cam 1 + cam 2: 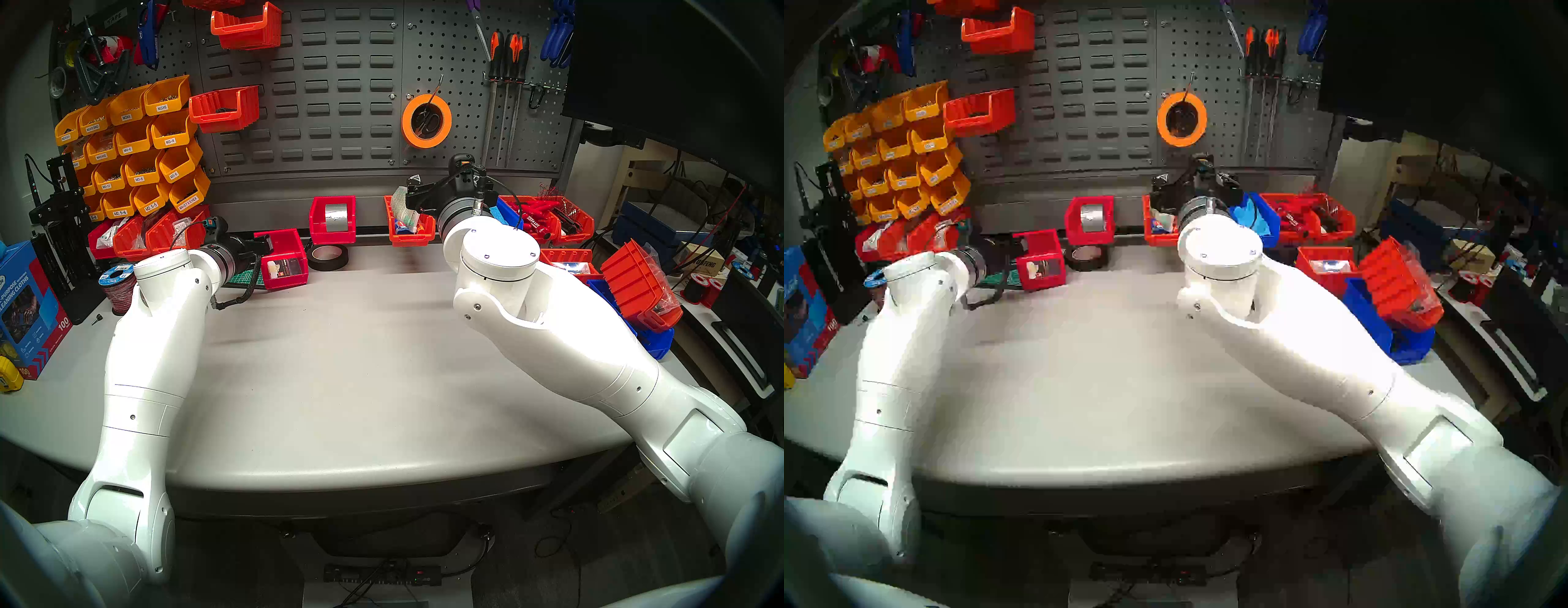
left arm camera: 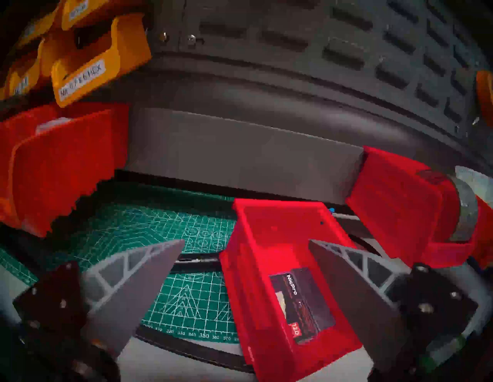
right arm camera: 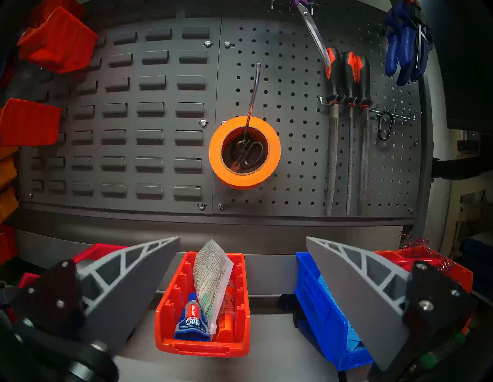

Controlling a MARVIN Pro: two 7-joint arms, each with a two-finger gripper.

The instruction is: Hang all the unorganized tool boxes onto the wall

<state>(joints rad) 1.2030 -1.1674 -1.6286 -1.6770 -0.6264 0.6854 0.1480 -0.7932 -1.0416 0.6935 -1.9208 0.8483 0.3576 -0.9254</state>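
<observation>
Both arms (image 1: 144, 365) are glossy white moulded shells with small dark screws; behind the fingers each wrist carries a ribbed silver collar (image 1: 221, 265) and black housing; a black cable (image 1: 237, 297) loops beneath the left wrist; fingers (image 3: 133, 282) are grey, wedge-shaped, with triangular trussed backs, bolted to black plates (image 3: 50, 298) bearing silver screws.

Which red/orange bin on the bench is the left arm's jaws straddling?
The plain red bin holding black-and-white cards, on the green cutting mat. The open jaws hover above its rim, neither inside it; every other bin stands clear.
</observation>
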